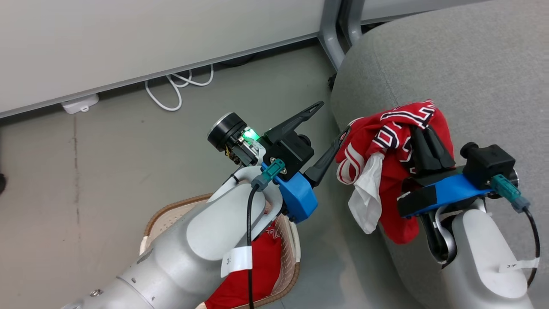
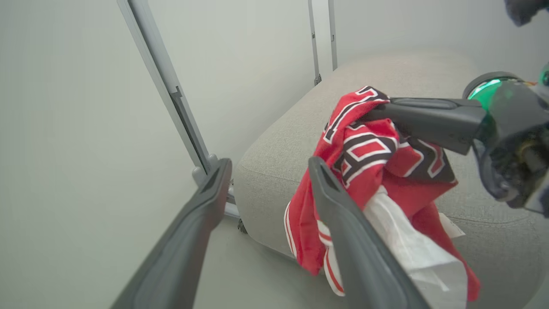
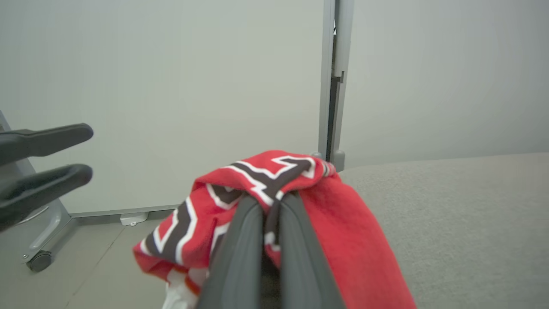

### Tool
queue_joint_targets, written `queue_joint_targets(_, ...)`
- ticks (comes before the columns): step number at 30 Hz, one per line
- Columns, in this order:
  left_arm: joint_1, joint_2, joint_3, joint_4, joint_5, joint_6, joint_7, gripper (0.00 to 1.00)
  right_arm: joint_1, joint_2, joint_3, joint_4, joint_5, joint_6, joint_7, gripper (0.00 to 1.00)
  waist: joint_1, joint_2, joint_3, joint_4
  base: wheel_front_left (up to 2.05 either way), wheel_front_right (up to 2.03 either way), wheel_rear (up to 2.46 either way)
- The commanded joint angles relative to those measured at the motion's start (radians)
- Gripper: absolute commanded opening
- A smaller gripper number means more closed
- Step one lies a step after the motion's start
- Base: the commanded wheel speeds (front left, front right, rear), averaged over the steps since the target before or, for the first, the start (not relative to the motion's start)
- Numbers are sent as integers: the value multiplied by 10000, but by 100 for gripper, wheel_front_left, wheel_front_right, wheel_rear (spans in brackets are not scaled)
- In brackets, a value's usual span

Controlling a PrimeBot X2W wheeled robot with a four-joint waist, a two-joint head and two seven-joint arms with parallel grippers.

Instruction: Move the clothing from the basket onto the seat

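Observation:
My right gripper (image 1: 419,134) is shut on a red jersey (image 1: 386,137) with white trim and black-and-white lettering. The jersey hangs over the rounded left edge of the grey seat (image 1: 454,64), its white lining dangling toward the floor. In the right wrist view the two fingers (image 3: 251,223) pinch the bunched clothing (image 3: 351,240) above the seat (image 3: 450,214). My left gripper (image 1: 329,121) stands open just left of the jersey, with nothing in it. The left wrist view shows its spread fingers (image 2: 330,193) in front of the cloth (image 2: 364,150). More red clothing (image 1: 257,266) lies in the basket (image 1: 171,212) under my left forearm.
A white cable (image 1: 176,88) and a small white box (image 1: 79,104) lie on the floor by the pale wall panel. A grey metal post (image 1: 332,38) stands beside the seat's far corner, with a caster (image 3: 39,261) on another frame leg.

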Motion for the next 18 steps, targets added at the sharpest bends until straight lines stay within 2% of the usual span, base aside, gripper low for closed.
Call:
queue_joint_targets(1, -89, 44, 33, -33, 32, 12, -27, 100, 93, -16, -117, -145, 60, 5, -41, 0, 0, -1, 210, -317, 0, 0, 0)
queue_joint_targets(18, -208, -50, -254, 70, 253, -185, -27, 100, 832, -16, -1229, -714, 159, 5, -40, 0, 0, -1, 744, -1432, 0, 0, 0)
